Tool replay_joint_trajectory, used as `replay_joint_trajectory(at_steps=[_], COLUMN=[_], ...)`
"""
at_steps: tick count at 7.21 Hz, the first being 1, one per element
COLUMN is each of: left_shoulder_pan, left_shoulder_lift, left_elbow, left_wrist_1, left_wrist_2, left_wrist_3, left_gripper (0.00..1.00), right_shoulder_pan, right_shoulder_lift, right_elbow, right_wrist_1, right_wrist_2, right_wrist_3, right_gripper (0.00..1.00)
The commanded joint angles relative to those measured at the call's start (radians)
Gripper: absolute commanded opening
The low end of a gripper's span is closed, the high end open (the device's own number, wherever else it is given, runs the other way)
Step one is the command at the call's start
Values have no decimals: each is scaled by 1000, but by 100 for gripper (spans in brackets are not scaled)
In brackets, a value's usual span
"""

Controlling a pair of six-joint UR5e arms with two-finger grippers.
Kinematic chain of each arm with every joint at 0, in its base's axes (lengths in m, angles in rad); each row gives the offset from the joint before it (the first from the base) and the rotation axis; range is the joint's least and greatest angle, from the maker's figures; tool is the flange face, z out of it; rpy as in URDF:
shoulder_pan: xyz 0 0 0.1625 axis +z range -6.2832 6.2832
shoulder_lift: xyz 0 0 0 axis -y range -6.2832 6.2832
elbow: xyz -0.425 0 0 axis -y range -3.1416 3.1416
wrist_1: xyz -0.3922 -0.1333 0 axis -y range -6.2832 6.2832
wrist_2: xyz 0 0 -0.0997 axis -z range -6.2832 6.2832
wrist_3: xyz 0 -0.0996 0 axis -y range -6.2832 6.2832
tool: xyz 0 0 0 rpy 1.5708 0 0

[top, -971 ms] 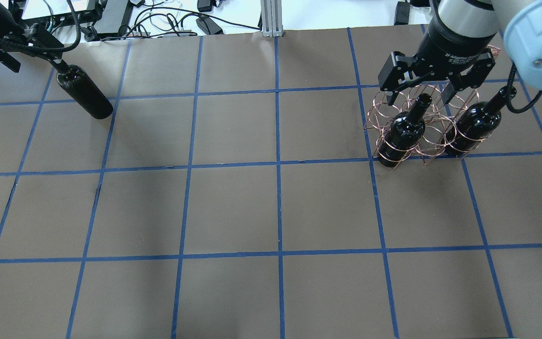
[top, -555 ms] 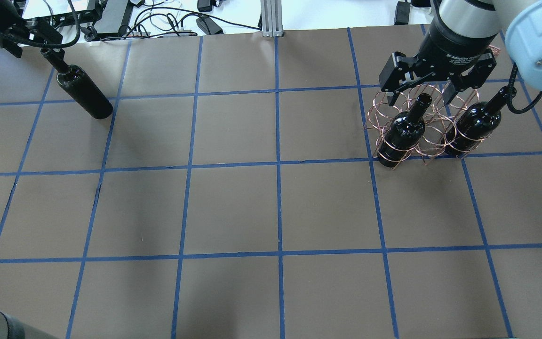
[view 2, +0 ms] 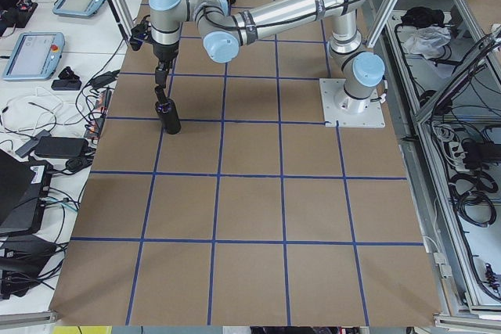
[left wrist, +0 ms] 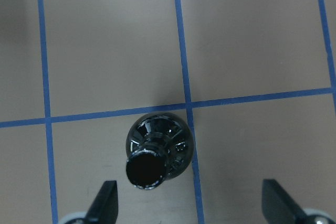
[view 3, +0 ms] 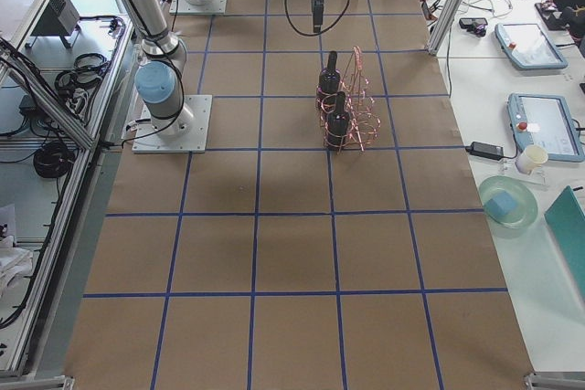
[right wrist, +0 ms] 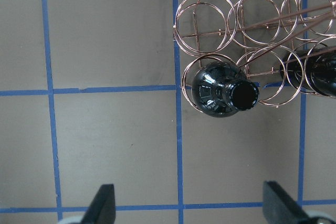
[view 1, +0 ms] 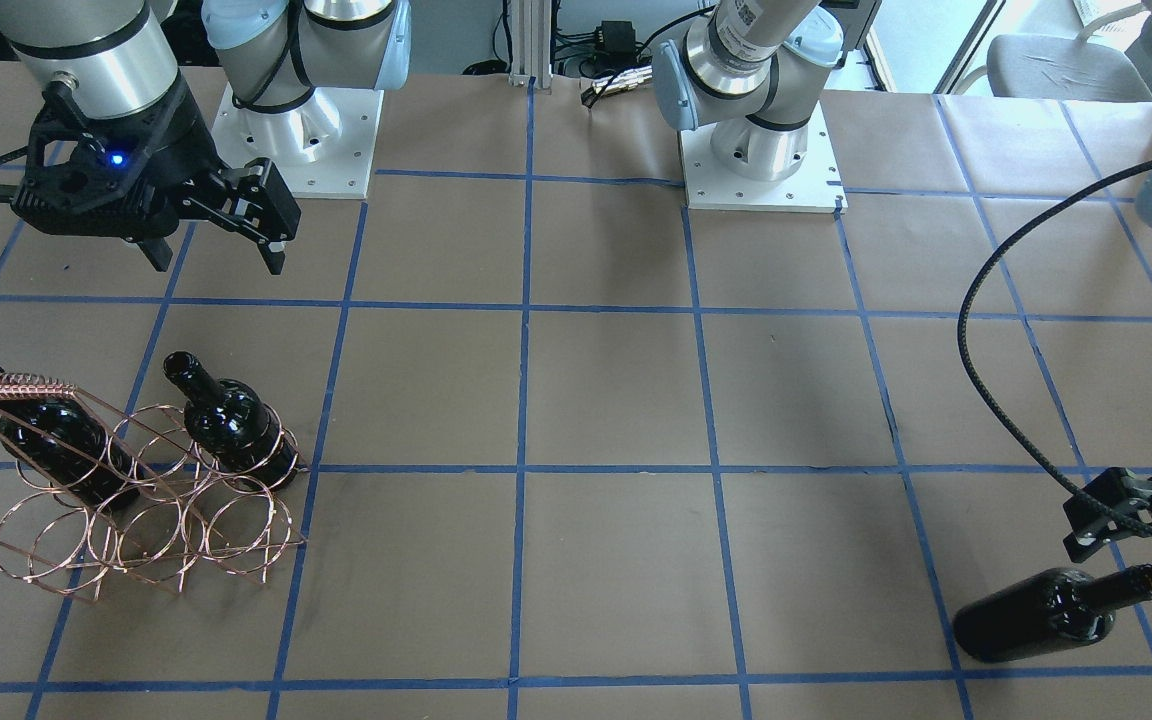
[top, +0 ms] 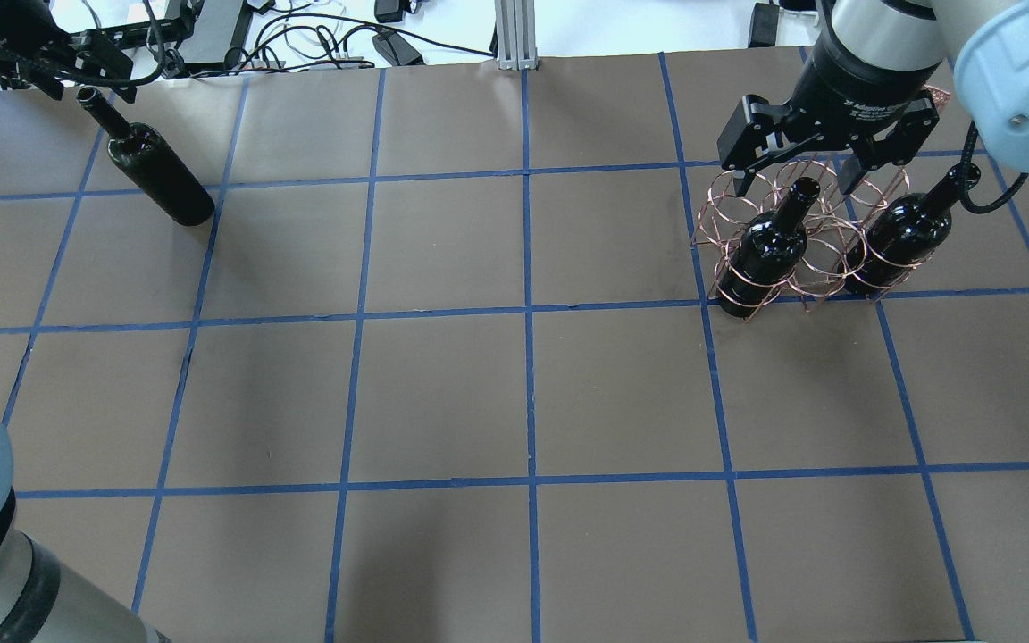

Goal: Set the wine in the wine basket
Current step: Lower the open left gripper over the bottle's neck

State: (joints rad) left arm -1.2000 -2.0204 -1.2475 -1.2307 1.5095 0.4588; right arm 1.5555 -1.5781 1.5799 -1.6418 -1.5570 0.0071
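Note:
A near-black wine bottle (top: pixel 157 174) stands upright on the table at the far left. It also shows in the front view (view 1: pixel 1036 615) and, from above, in the left wrist view (left wrist: pixel 157 153). My left gripper (top: pixel 81 76) hovers just above its neck, open and empty, with its fingers apart (left wrist: pixel 107 205). The copper wire wine basket (top: pixel 800 277) stands at the far right, holding two bottles (top: pixel 769 254) (top: pixel 903 232). My right gripper (top: pixel 796 183) hangs open and empty above the basket, which also appears in the right wrist view (right wrist: pixel 210 19).
Cables and electronics (top: pixel 300 36) and a metal post (top: pixel 514 36) lie beyond the table's far edge. The two arm bases (view 1: pixel 761 150) (view 1: pixel 296 130) stand on the robot's side. Blue tape lines grid the brown table top (top: pixel 523 393).
My left gripper has come down and no longer hides the left bottle's neck, which now shows in full. The left arm's elbow has come into the overhead view's bottom left. The right gripper has barely moved.

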Motion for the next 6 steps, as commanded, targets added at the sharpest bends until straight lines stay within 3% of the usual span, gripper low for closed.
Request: replay_joint_trajectory(at_steps=[1, 6], left_shoulder_pan=[11, 28], left_shoulder_lift=[-37, -110], left_elbow=[23, 66], left_wrist_1=[0, 13], left_wrist_2=[0, -38], left_wrist_3=[12, 11], left_gripper=[96, 89], right_shoulder_pan=[0, 0], right_shoulder_lift=[4, 4], right_elbow=[0, 2], right_wrist_1=[-32, -30], right_wrist_2=[-1, 0], right_wrist_3=[7, 4], right_gripper=[100, 100])
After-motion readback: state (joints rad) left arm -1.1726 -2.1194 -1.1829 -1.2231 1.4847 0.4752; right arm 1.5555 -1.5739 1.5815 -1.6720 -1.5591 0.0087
